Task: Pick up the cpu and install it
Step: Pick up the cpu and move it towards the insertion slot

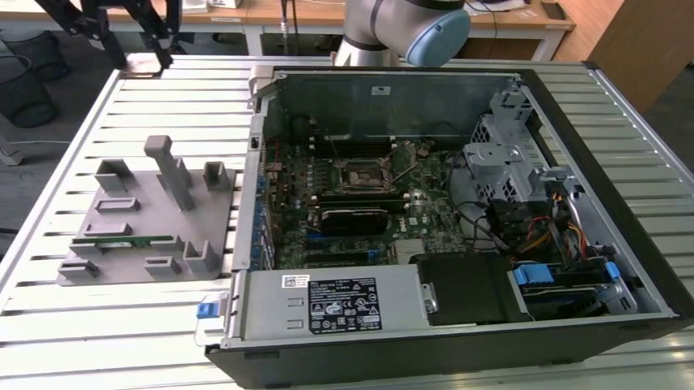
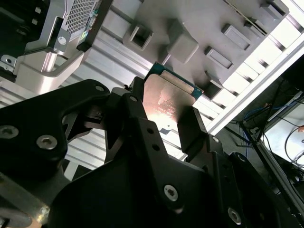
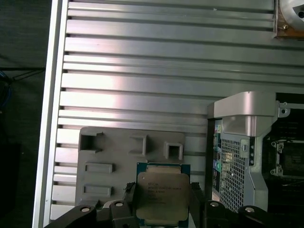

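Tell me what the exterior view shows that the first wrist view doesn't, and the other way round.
The exterior view adds the arm's pale joint, the power supply, coloured wiring and a green memory stick lying in the grey tray. The first wrist view adds the cpu, silvery top up, gripped between the fingers of the pincer over that tray. Both share the tray, the slatted metal table and the open computer case.

The computer case (image 1: 379, 106) is lying on the table (image 1: 65, 325), with the motherboard (image 1: 428, 215) inside it. The fixture tray (image 1: 119, 244) is lying just beside it, on the exterior view's left. The gripper (image 3: 163, 202) is clamping the cpu (image 3: 161, 190) over this tray.
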Controlling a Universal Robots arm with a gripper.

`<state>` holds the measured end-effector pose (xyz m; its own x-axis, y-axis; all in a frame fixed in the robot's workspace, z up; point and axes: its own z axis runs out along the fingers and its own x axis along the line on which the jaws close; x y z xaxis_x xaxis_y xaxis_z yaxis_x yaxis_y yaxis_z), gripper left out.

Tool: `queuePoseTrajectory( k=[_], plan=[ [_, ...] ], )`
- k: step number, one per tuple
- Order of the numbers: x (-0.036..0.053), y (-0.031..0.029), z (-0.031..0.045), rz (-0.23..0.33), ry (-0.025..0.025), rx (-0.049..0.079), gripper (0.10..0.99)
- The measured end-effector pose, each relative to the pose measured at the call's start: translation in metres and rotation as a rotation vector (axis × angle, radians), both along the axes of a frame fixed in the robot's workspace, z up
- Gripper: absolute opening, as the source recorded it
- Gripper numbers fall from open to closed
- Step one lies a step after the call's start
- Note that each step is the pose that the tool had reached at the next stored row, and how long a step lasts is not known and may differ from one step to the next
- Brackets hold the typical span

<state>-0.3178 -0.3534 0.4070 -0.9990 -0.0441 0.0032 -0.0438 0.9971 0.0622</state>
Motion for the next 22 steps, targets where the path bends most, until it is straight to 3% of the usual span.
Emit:
queuePoseTrajectory(
  k=[22],
  plan=[
    [0.0145, 0.0012, 0.0000, 0.000, 0.0000, 0.000, 0.529]
  ],
)
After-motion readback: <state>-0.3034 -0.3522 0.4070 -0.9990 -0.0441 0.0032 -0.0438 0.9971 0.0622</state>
